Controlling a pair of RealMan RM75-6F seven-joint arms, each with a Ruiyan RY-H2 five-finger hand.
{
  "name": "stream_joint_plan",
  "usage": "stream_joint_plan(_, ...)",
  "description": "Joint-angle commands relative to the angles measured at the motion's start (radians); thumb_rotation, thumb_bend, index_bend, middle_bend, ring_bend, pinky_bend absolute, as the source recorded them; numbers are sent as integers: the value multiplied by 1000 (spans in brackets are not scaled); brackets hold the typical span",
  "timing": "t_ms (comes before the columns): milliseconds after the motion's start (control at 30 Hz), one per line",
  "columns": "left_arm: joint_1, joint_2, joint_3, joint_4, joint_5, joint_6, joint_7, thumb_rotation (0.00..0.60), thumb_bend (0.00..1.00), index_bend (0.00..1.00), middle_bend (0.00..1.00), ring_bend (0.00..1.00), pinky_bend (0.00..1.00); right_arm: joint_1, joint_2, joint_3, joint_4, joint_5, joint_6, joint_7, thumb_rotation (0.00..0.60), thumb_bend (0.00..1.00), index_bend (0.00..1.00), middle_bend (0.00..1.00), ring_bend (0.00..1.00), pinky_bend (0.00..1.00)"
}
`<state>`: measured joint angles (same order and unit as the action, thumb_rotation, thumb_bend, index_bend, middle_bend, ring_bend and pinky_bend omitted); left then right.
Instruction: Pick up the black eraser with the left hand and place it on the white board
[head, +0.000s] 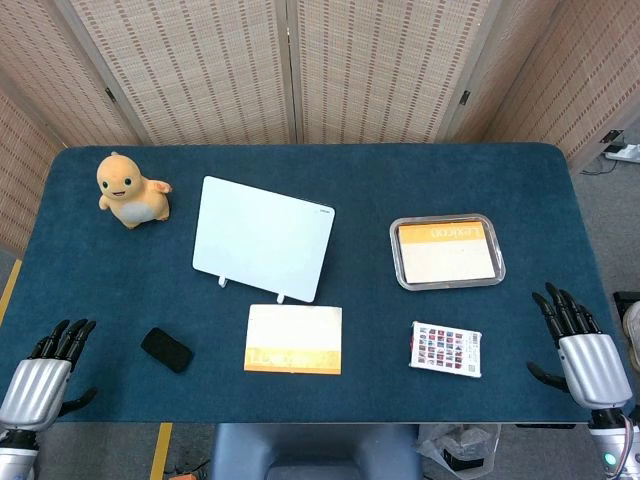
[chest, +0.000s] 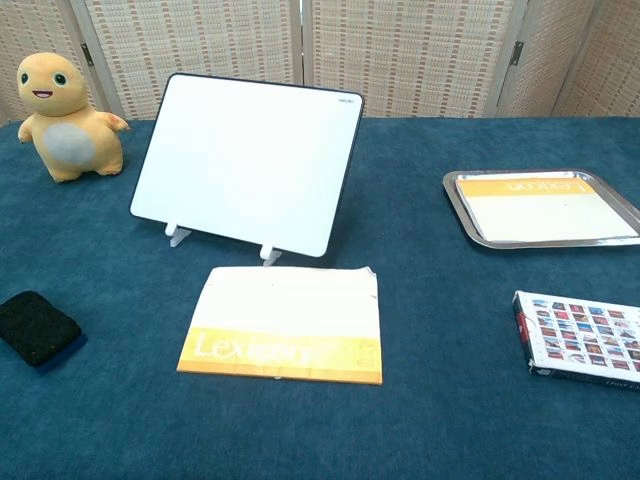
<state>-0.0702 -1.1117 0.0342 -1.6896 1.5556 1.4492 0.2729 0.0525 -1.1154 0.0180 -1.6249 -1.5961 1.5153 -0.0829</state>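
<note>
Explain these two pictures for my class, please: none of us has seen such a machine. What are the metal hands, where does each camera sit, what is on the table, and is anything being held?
The machine is a two-armed robot steered by a person. The lower picture looks down from its head, the upper one forward from its chest. In the head view the left robot hand and the right robot hand hover at the near table edge, fingers spread, holding nothing. On the blue table lie a black eraser, a propped white board, an orange plush toy, a yellow and white envelope, a metal tray with a similar envelope in it, and a small patterned box. The eraser is to go onto the board; it lies untouched.
</note>
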Motion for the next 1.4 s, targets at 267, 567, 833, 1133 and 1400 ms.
stream_joint_plan(267,-4,-2,4,4,6,-7,1,600,212,0,125,83,243,1,0,1,0,1,0,1,600,150,0,0,0,163)
stream_joint_plan(567,-50,-66,13,157,190,68,-242,600,212,157,1000,933,974,4,-1,2,-1,-2,-1,-3,600,150,0,0,0,163)
stream_joint_plan(833,-167,-83,45,201,235,-84,-430,600,224,302,1000,1000,1000,19,-4,7,1,13,-32,-9,600,150,0,0,0,163)
stream_joint_plan(1133,-279,-101,17,131,106,-346,-289,600,227,361,1000,1000,1000,23,2,6,4,9,-32,12,600,150,0,0,0,163)
stream_joint_plan(1400,-334,-161,22,210,119,-401,-317,600,234,361,1000,1000,1000,21,4,7,4,10,-27,19,600,150,0,0,0,163)
